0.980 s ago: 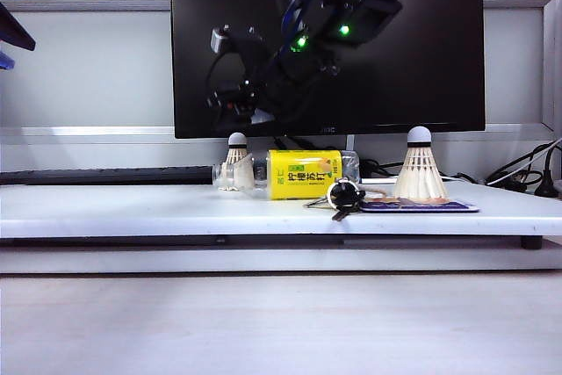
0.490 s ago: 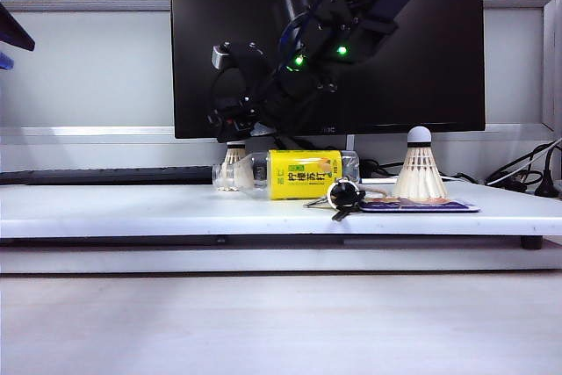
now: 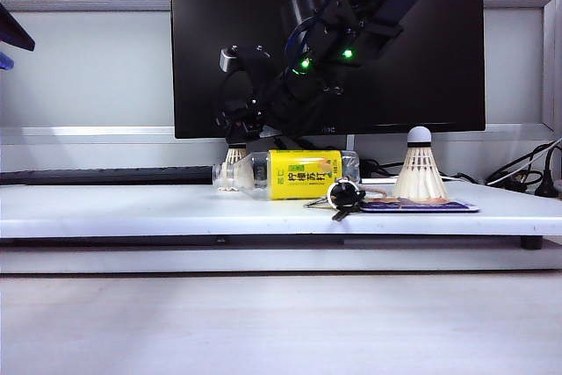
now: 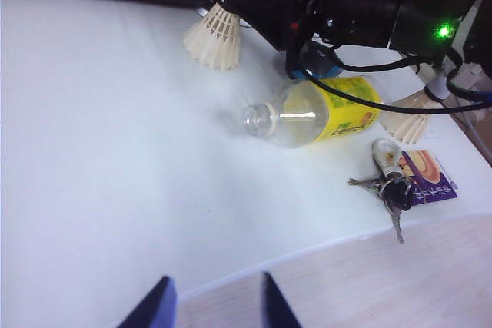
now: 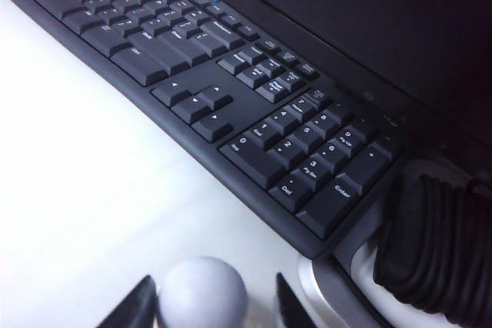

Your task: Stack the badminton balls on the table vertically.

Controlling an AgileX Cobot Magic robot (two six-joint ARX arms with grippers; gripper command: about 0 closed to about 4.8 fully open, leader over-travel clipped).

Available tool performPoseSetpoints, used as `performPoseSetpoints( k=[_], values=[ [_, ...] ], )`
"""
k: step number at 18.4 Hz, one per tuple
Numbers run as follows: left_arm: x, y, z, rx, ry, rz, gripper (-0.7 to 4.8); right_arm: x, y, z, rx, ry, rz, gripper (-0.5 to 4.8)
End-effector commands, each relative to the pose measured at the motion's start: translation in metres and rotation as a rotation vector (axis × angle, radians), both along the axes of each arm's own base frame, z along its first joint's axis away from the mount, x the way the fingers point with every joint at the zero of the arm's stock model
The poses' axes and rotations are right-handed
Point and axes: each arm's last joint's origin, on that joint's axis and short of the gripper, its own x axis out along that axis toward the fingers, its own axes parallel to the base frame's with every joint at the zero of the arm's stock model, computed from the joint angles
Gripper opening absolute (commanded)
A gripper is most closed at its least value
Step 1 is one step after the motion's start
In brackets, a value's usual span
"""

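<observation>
A: Where does the right gripper [image 5: 209, 301] sit?

B: Right over the near shuttlecock [image 4: 216, 32], the one standing by the keyboard [image 5: 207, 82]. In the right wrist view its round cork tip [image 5: 201, 295] lies between the two fingers, a gap showing only on the right side. The jaws stand spread and nothing is clamped yet.

A: And the left gripper [image 4: 217, 305]?

B: Well apart from everything, hanging above the front edge of the table [image 4: 100, 151], jaws parted and empty.

A: How would the shuttlecock handle?

B: Very light, probably, and easy to tip (a nudge from one finger could topple it). The feather skirt looks thin and crushable, so the firm cork, around its black band, seems the safer place to pinch. A gentle, centred closing would suit it.

A: The second shuttlecock [image 3: 419, 171]?

B: It stands upright, cork up, beyond the bottle [image 3: 290, 173] from the right gripper, beside the keys [image 3: 344, 197] and the card [image 4: 427, 177]. In the exterior view the gripper covers the cork of the first one, in front of the monitor [image 3: 421, 50].
</observation>
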Motion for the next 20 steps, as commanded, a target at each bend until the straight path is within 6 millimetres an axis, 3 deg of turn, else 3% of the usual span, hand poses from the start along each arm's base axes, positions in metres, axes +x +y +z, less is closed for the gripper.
performPoseSetpoints(
  k=[1,17,19,20],
  values=[
    [0.0002,0.0002,0.0026,0.002,-0.019,0.000,1.53,0.0002,0.0011,0.0045,0.015,-0.024,0.003,1.98],
    [-0.0003,0.0003,0.0014,0.003,-0.005,0.000,1.53,0.0002,0.0024,0.0053,0.054,-0.017,0.031,1.97],
    [-0.0003,0.0002,0.0014,0.003,-0.005,-0.001,1.53,0.0002,0.0023,0.0050,0.053,-0.015,0.031,1.39],
    [-0.0003,0.0002,0.0014,0.003,-0.005,-0.001,1.53,0.0002,0.0024,0.0052,0.054,-0.016,0.031,1.39]
  ],
)
